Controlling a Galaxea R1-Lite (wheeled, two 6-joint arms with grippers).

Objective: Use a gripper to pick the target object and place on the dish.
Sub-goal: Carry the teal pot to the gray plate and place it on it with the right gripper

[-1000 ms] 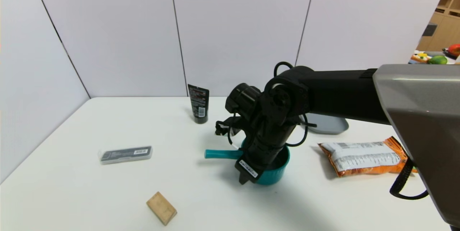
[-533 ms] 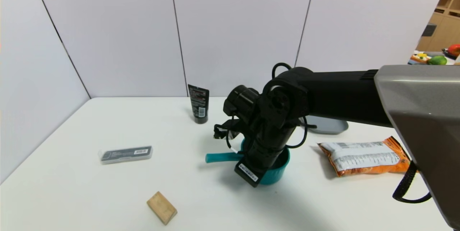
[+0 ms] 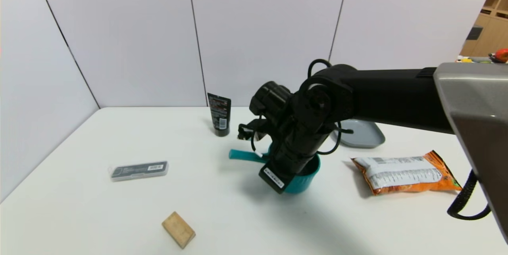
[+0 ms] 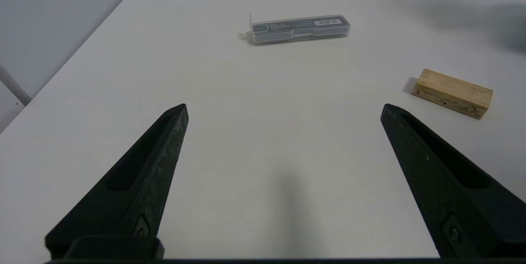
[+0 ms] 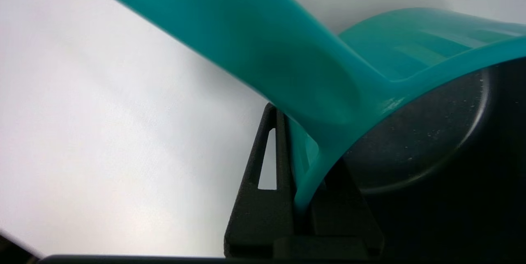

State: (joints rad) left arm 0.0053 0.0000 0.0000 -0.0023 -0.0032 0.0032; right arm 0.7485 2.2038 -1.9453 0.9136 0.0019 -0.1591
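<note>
Teal plastic, by its look — the pan [image 3: 303, 175] seemed light and stiff, its smooth rim likely slippery, so a pinch across the wall close to the handle's root was the sound place to take it.

Farthest left, the left gripper [image 4: 283, 110] hung idle over bare table, its fingers [image 4: 158, 161] spread wide with nothing between them; a clear case [image 4: 300, 29] lay well beyond the tips and a wood block [image 4: 452, 92] off to one side.

Next along, the right gripper [image 3: 278, 185] came down steeply from a forearm stretched level across the table, wrist bent sharply. Its fingers [image 5: 263, 202] were clamped on the pan's wall, one outside and one inside the dark bowl, just beside the handle [image 5: 230, 38]. The pan tilted, handle end up, apparently lifted just clear of the table.

Beyond the wrist, the dish [image 3: 363, 134] sat apart and bare — the carry remained. Off-centre as the grip was, the pan might swing or slip.
</note>
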